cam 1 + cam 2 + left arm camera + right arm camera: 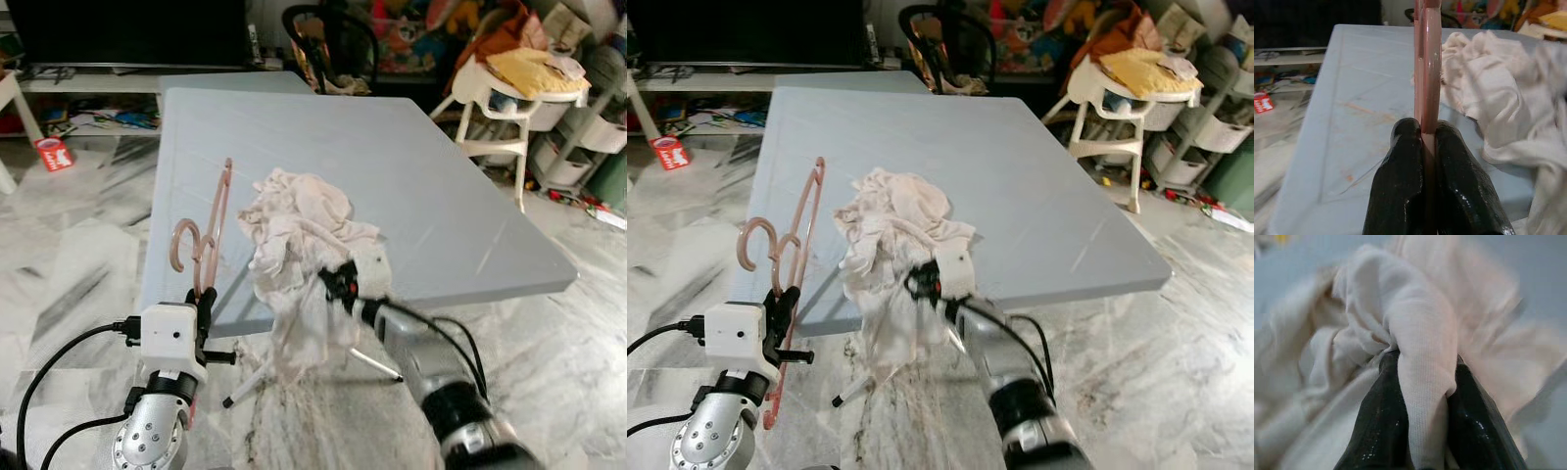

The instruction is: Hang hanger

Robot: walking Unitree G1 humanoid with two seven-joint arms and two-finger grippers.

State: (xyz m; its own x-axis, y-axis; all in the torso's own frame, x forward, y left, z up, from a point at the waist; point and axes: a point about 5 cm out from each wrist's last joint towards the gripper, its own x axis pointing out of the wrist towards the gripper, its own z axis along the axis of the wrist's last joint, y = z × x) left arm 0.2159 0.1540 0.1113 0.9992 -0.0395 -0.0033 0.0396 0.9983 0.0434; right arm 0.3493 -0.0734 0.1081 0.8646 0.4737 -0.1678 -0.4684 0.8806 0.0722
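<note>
A pink plastic hanger (210, 227) stands upright over the left front part of the grey table (411, 176), hook curling to the left. My left gripper (204, 302) is shut on its neck, seen close between the black fingers (1400, 196). A crumpled white garment (294, 235) lies on the table's front edge and hangs partly over it. My right gripper (331, 282) is shut on a fold of that cloth (1420, 382) at the table's front edge, the fabric bunched between its fingers.
A white high chair (500, 98) with yellow cloth stands at the back right, next to storage bins. A dark chair (328, 44) and a low TV shelf (98, 78) lie behind the table. A marble floor (69, 264) surrounds the table; a thin white leg (245, 387) slants beneath it.
</note>
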